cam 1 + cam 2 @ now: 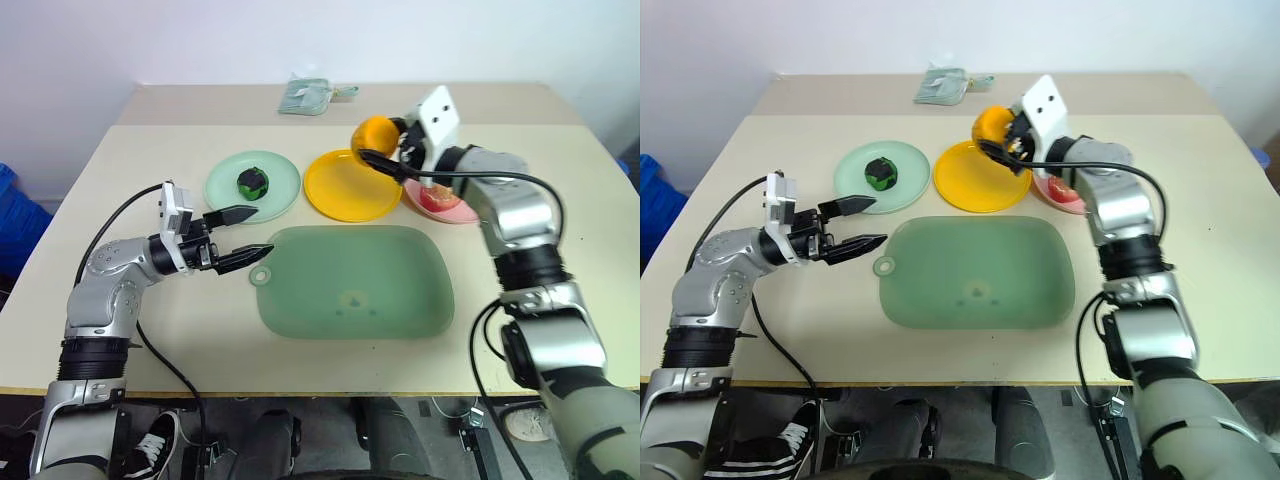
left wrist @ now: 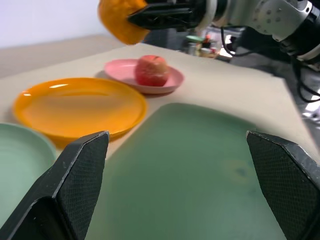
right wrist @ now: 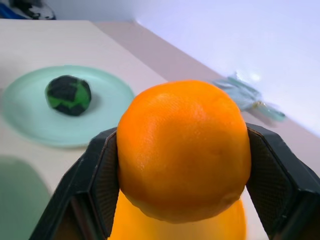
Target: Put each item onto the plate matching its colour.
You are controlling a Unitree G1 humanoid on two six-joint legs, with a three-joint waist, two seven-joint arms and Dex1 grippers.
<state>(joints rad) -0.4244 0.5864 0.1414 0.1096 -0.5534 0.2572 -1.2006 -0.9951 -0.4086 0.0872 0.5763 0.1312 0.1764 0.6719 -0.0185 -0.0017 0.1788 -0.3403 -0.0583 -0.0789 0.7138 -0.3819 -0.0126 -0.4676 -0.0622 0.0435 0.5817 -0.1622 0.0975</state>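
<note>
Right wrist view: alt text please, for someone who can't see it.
The right gripper holds a bright orange between its two black fingers, above the yellow-orange plate. Behind it on the beige table, a green-and-black ball sits on the mint green plate.

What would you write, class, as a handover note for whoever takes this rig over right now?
Right hand: shut on the bright round orange, held in the air at the far rim of the yellow-orange plastic plate.
Left hand: open, holding nothing, beside the large green mat.
Done: dark green-and-black ball on the mint green plate; pink-red apple on the pink plate.
Left: set the orange on its plate.
</note>
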